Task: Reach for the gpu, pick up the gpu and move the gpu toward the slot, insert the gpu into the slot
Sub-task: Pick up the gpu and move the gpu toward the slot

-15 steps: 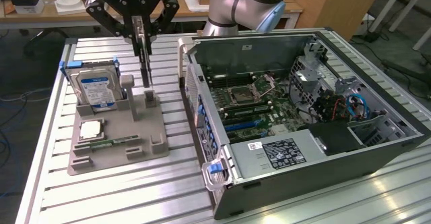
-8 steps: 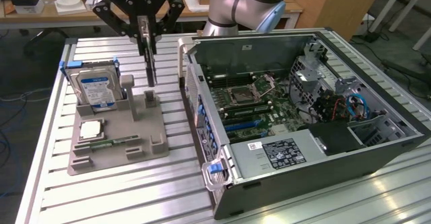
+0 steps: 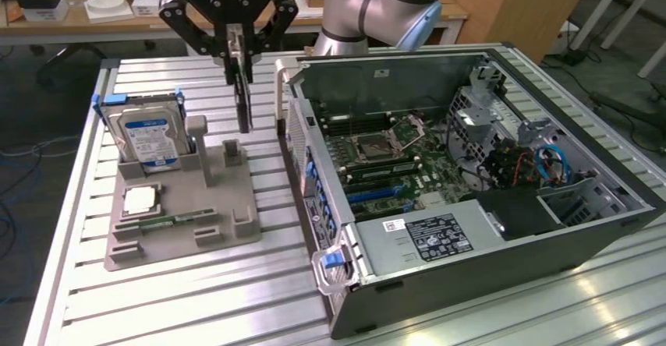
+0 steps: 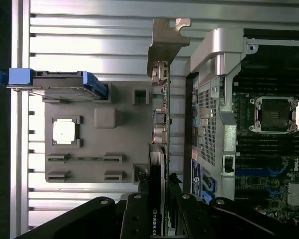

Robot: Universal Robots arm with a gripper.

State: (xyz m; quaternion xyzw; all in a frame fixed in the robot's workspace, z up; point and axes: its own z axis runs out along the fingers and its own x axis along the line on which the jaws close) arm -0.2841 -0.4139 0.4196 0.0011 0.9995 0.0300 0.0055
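Note:
The gpu point(image 3: 242, 97) hangs on edge above the grey holder point(image 3: 171, 241), lifted clear of it, between the holder and the open computer case point(image 3: 458, 241). My gripper point(image 3: 237, 56) is shut on the card's upper edge. In the wrist view the gpu point(image 4: 163, 124) runs edge-on away from the black fingers point(image 4: 138, 213), and its silver bracket point(image 4: 167, 42) is at the far end. My gripper point(image 4: 160, 201) clamps the card from both sides. The motherboard's blue expansion slots point(image 3: 377, 195) lie inside the case, apart from the card.
A blue-labelled hard drive point(image 3: 151, 134) stands in the holder, with a small square CPU chip point(image 3: 140, 199) in front of it. The case's side wall with its blue latch point(image 3: 331, 259) faces the holder. Bare slatted table point(image 3: 208, 307) lies in front.

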